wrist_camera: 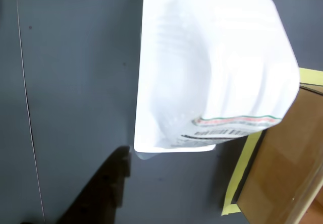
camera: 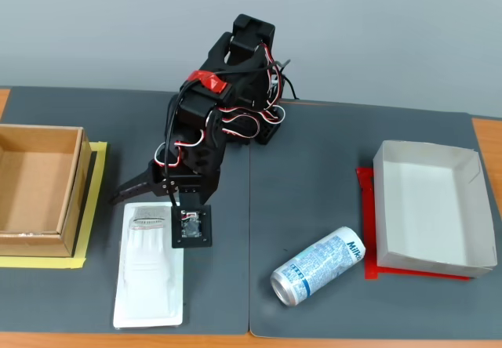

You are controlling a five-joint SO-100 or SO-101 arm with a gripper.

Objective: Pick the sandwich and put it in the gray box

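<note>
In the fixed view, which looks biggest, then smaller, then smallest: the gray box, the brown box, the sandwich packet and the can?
1. Gray box and brown box: about equal, and the brown one is cut off by the left edge, so no ranking.
2. Sandwich.
3. Can, the smallest.

The scene is covered by 2 cameras. The fixed view is taken from the front, high up and angled down, with the whole dark mat [camera: 314,175] and the arm [camera: 216,136] seen against a wall. The wrist view is held close over the sandwich [wrist_camera: 212,67]. The sandwich [camera: 150,273] and the brown box [wrist_camera: 282,173] [camera: 39,191] are shared.
</note>
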